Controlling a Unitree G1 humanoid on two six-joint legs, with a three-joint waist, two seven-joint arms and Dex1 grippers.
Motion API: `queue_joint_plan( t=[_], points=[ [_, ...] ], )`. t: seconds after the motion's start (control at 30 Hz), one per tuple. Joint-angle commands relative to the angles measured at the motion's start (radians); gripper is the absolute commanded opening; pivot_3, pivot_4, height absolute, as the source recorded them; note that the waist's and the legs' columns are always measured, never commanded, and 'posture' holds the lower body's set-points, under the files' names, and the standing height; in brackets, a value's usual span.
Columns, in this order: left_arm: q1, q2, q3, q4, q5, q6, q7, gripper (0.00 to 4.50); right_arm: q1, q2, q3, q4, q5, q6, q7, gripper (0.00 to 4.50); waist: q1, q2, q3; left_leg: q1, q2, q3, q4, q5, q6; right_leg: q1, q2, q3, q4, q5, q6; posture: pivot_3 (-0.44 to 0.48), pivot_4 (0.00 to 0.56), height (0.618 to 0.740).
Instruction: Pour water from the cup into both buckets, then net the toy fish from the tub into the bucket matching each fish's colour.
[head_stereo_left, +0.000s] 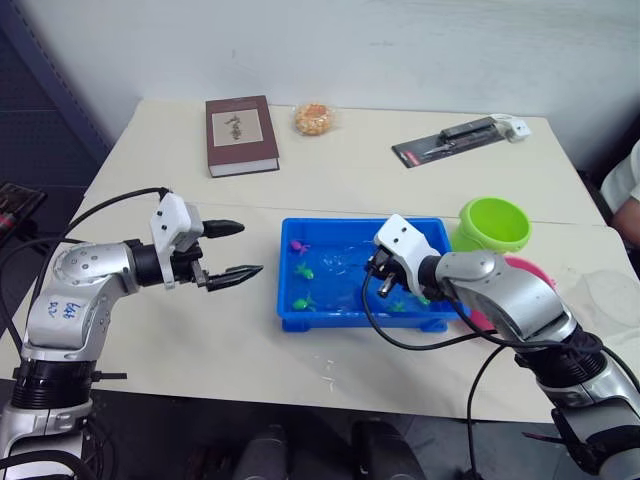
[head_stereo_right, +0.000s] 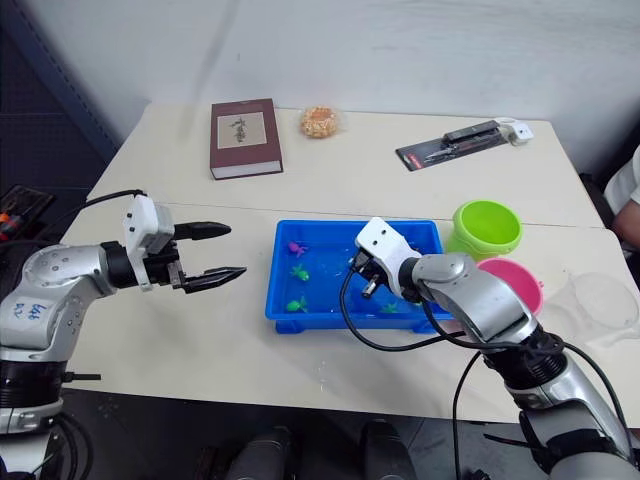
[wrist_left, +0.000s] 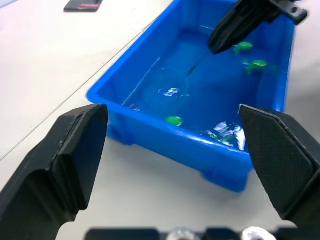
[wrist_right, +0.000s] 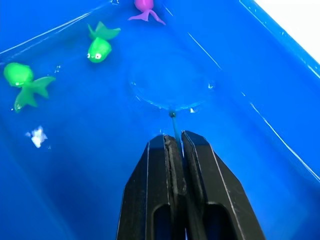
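Both of my black pincers are close in front of me. My right pincer (wrist_right: 175, 142) is pinched shut on the thin dark handle of the small blue-hooped net (wrist_right: 170, 82), inside the shallow blue plastic tub (head_stereo_left: 300, 318). That handle points away from my fingers, with the hoop lying down in the water, near the middle. Green toy fish (wrist_right: 99, 46) and a pink toy fish (wrist_right: 144, 8) float just past it. My left pincer (head_stereo_left: 232, 250) is wide open, holding nothing, over bare table beside the tub's left edge.
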Motion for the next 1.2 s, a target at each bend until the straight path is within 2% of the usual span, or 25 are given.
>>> queue_joint_plan(
  t=[0.03, 0.2, 0.33, 0.47, 0.67, 0.87, 1.2],
  points=[
    [-0.043, 0.029, -0.028, -0.055, 0.029, 0.074, 0.043, 4.46, -0.037, 0.033, 0.004, 0.01, -0.04, 0.01, 0.022, 0.0, -0.007, 0.0, 0.0, 0.0, 0.0, 0.0, 0.0, 0.0, 0.0, 0.0, 0.0, 0.0, 0.0, 0.0, 0.0, 0.0, 0.15, 0.74],
    [-0.1, 0.053, -0.095, -0.101, 0.091, 0.15, 0.095, 4.46, -0.063, 0.122, 0.017, 0.032, -0.064, 0.017, 0.029, 0.0, -0.014, 0.0, 0.0, 0.0, 0.0, 0.001, 0.0, 0.0, -0.001, -0.001, 0.002, 0.001, 0.001, 0.0, 0.0, 0.0, 0.15, 0.74],
    [-0.121, 0.036, -0.137, -0.156, 0.102, 0.21, 0.126, 4.46, -0.069, 0.175, 0.027, 0.029, -0.08, 0.026, 0.033, 0.0, -0.013, 0.0, 0.0, -0.001, 0.0, 0.002, 0.0, 0.001, -0.001, -0.006, 0.002, 0.002, 0.006, 0.0, 0.0, 0.0, 0.15, 0.74],
    [-0.123, 0.02, -0.144, -0.187, 0.098, 0.26, 0.152, 4.46, -0.078, 0.218, 0.026, 0.032, -0.093, 0.033, 0.033, 0.0, -0.012, 0.0, 0.0, -0.011, 0.0, 0.002, 0.003, 0.001, -0.002, -0.016, 0.002, 0.003, 0.008, 0.0, 0.0, 0.0, 0.15, 0.74],
    [-0.066, 0.03, -0.1, -0.155, 0.099, 0.255, 0.163, 4.46, -0.069, 0.277, 0.012, 0.043, -0.13, -0.033, 0.029, 0.0, -0.03, 0.0, 0.0, -0.012, 0.001, 0.002, 0.003, 0.002, -0.004, -0.017, 0.003, 0.003, 0.008, 0.0, 0.0, 0.0, 0.15, 0.74],
    [-0.028, 0.019, -0.035, -0.121, 0.069, 0.256, 0.168, 4.46, -0.025, 0.262, 0.0, 0.024, -0.172, -0.158, 0.057, 0.0, -0.036, 0.0, 0.0, -0.012, 0.001, 0.002, 0.003, 0.003, -0.004, -0.017, 0.003, 0.003, 0.008, 0.0, 0.0, 0.0, 0.15, 0.74],
    [-0.011, 0.022, -0.027, -0.069, 0.073, 0.212, 0.155, 4.46, 0.027, 0.236, -0.017, -0.003, -0.184, -0.232, 0.112, 0.0, -0.035, 0.0, 0.0, -0.012, 0.001, 0.002, 0.003, 0.003, -0.004, -0.017, 0.003, 0.003, 0.009, 0.0, 0.0, 0.0, 0.15, 0.74]
  ],
)
